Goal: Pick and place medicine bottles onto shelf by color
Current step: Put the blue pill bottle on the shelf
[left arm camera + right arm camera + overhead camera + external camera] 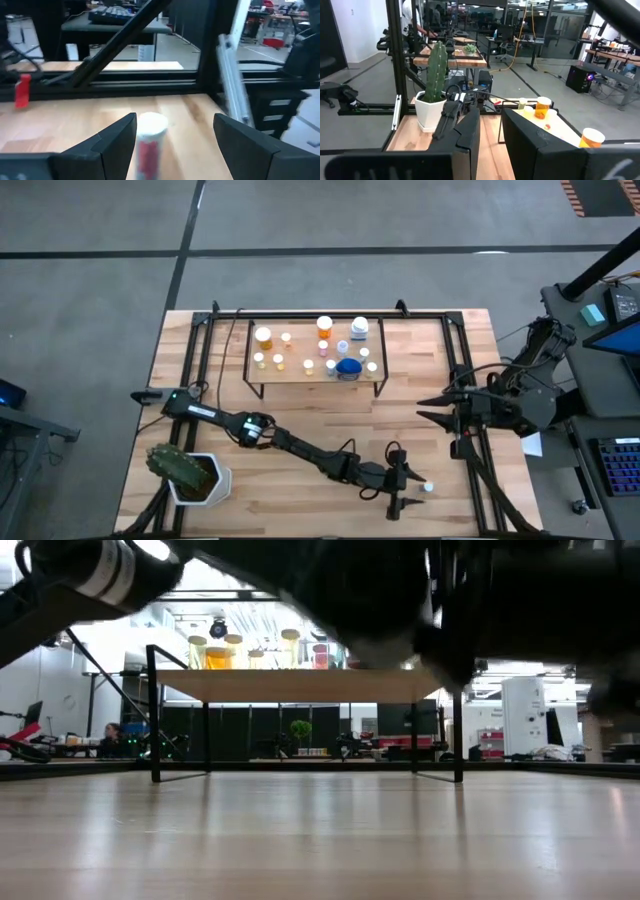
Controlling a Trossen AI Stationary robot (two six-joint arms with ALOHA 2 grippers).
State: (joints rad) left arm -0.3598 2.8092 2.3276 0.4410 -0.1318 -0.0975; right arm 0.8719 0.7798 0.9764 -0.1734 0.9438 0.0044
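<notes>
Fingers of your left tool (412,492) stand wide apart near the front right of the tabletop (300,430), with the arm stretched low across it from the left side. Between those fingers (117,137), your left wrist camera shows one small white-capped bottle (149,142) with a reddish body; it is blurred, and its lower part is cut off by the picture's edge, so you cannot tell whether it stands or lies, nor whether either finger touches it. From above, the same bottle is only a tiny pale speck (428,487) just beside the fingertips. Your right tool (432,407) waits at the right edge of the tabletop, pointing inward, its fingers (470,131) set a narrow gap apart with nothing between them. Farther back, the shelf (262,377) carries the rest of the medicine bottles (325,328): orange ones toward its left and middle, a white one and a wider blue one (347,367) toward its right, plus several small ones too tiny to sort by colour. From table height, the arm overhead blocks much of the picture, and only the bottle tops (216,652) show above the shelf board (300,685). A white pot with a cactus (185,470) sits at the front left corner, well apart from the shelf.
</notes>
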